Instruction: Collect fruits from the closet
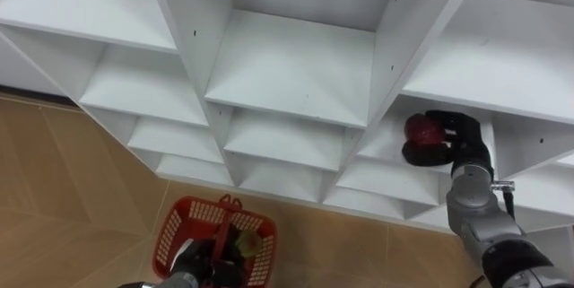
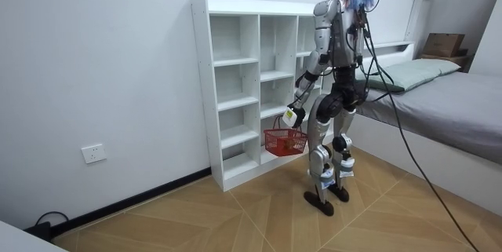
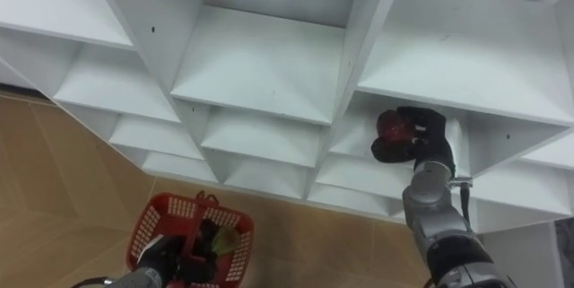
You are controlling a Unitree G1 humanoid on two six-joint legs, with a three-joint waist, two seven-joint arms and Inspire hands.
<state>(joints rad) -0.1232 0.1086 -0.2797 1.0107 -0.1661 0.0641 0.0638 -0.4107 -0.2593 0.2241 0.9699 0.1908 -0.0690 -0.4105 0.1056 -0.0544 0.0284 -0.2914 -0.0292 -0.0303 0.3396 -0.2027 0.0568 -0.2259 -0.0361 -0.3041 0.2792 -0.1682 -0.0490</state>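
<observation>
Right hand (image 1: 462, 137) grasps the red fruit (image 1: 420, 130) in the shelf (image 1: 296, 73). Withdraw clear of the divider, then lower over the basket (image 1: 170, 230) held in the left hand (image 1: 186, 267).

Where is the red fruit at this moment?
In the eye views' right half, the red fruit is gripped in the right hand at a right-column compartment of the white closet; the red basket hangs lower left from the left hand.

Home bedroom, bed (image 2: 439, 95) with pillow (image 2: 420, 70), white cubby shelf (image 2: 235, 87), parquet floor (image 2: 235, 220)
</observation>
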